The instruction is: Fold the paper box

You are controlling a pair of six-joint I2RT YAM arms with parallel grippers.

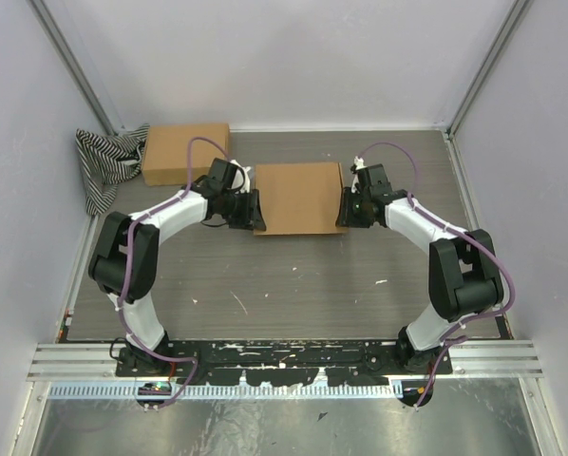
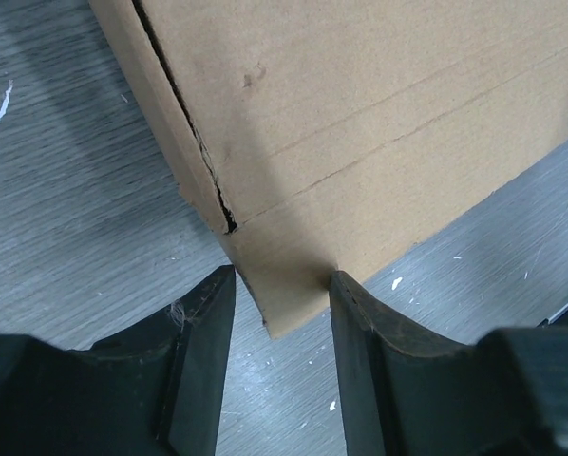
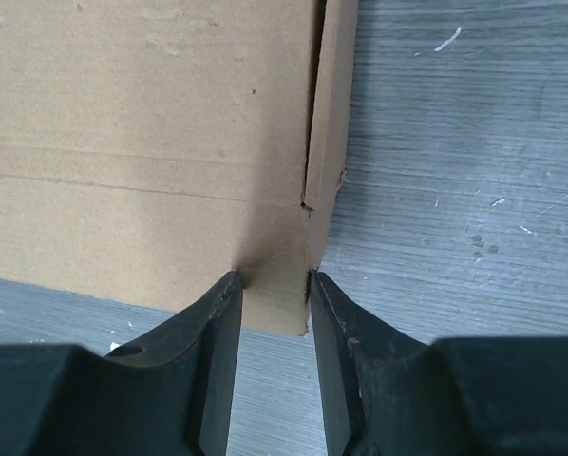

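The paper box (image 1: 298,195) is plain brown cardboard and lies in the middle of the table. My left gripper (image 1: 255,211) is at its near left corner and my right gripper (image 1: 343,211) at its near right corner. In the left wrist view the box (image 2: 360,114) shows a torn seam and two creases. Its corner pokes between the left gripper (image 2: 282,275) jaws, and both fingertips touch the cardboard. In the right wrist view the box (image 3: 142,142) corner sits the same way in the right gripper (image 3: 273,277), with one tip on its face and one against its side edge.
A second brown cardboard box (image 1: 184,152) stands at the back left, beside a black-and-white striped cloth (image 1: 104,166). White walls close off the back and both sides. A metal rail (image 1: 284,356) runs along the near edge by the arm bases.
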